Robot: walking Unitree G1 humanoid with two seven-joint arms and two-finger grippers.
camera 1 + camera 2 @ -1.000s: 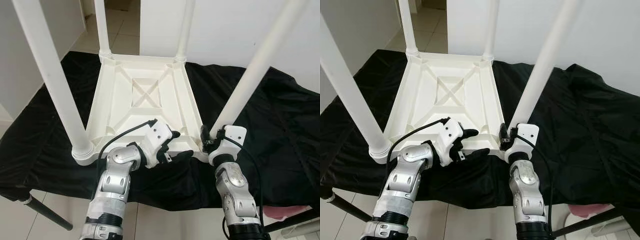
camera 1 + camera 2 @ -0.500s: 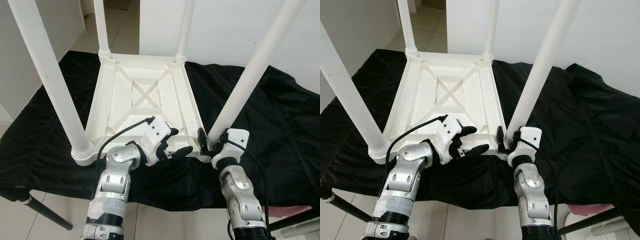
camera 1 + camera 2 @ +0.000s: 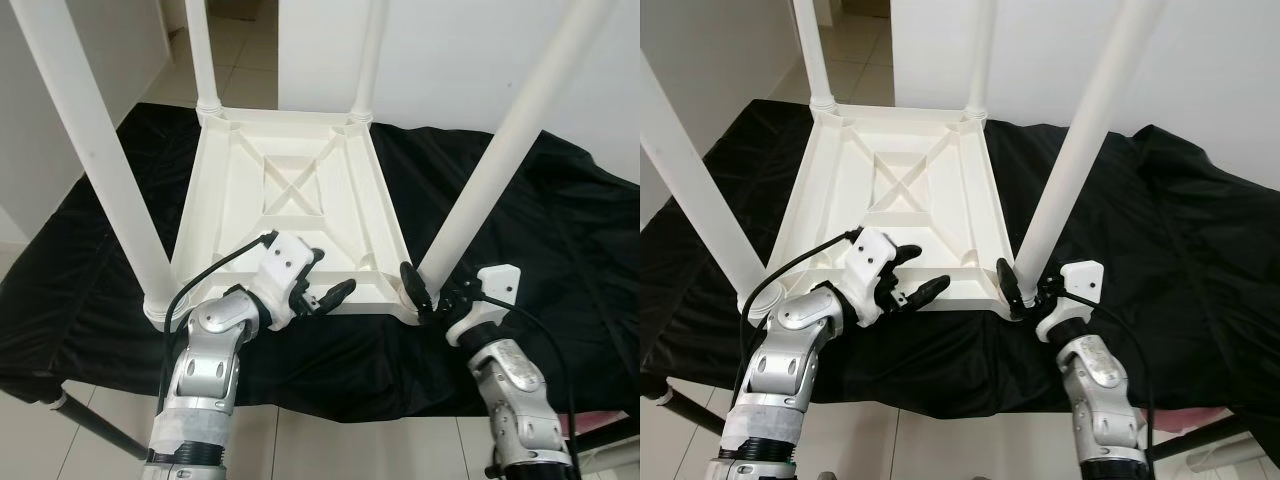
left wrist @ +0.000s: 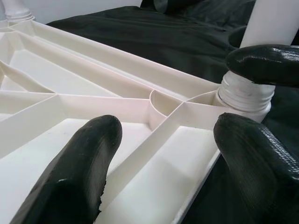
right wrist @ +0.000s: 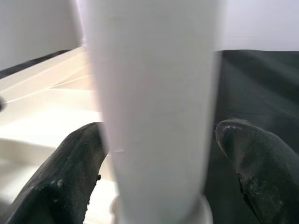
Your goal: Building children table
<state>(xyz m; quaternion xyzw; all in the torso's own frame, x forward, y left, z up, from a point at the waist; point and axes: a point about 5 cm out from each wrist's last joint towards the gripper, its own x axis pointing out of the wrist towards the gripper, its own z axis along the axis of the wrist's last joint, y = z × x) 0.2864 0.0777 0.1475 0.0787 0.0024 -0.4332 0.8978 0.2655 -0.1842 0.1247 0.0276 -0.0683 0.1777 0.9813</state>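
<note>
A white plastic children's table lies upside down on a black cloth, with its ribbed underside facing up. All its legs point upward: the near right leg, the near left leg and two far legs. My right gripper reaches in from the right and is shut on the near right leg just above its socket. A finger presses each side. My left gripper hovers open over the table's near edge, and its fingers straddle the ribs.
The black cloth covers a low stand and hangs over its front edge. A dark metal stand leg slants down at the lower left. White walls rise behind and to the left, and tiled floor shows beyond the table.
My right arm has swung out to the right, so its gripper now meets the leg base from the side. My left gripper has slid left along the near edge.
</note>
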